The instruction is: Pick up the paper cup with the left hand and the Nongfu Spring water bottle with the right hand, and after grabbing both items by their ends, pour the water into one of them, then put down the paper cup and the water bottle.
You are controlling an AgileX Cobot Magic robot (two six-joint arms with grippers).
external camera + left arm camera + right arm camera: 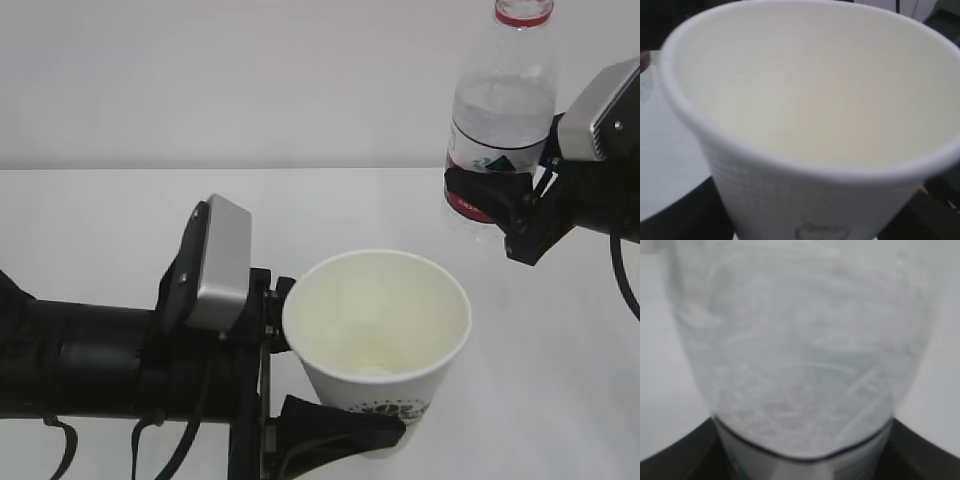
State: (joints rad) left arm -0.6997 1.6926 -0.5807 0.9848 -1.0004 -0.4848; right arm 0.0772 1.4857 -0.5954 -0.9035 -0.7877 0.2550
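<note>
While the left hand (300, 395) grips the paper cup (378, 345) near the desk's (100, 215) front edge, the right hand (500, 205) clasps the upright Nongfu Spring water bottle (503, 110) toward the far right, which should tip slowly over the rim.

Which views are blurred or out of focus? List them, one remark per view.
Exterior view: sharp, evenly lit; paper cup and Nongfu Spring water bottle read clearly. Left wrist view: the cup fills the frame, soft, its logo smeared. Right wrist view: the bottle is too close, heavily blurred and washed-out grey.
</note>
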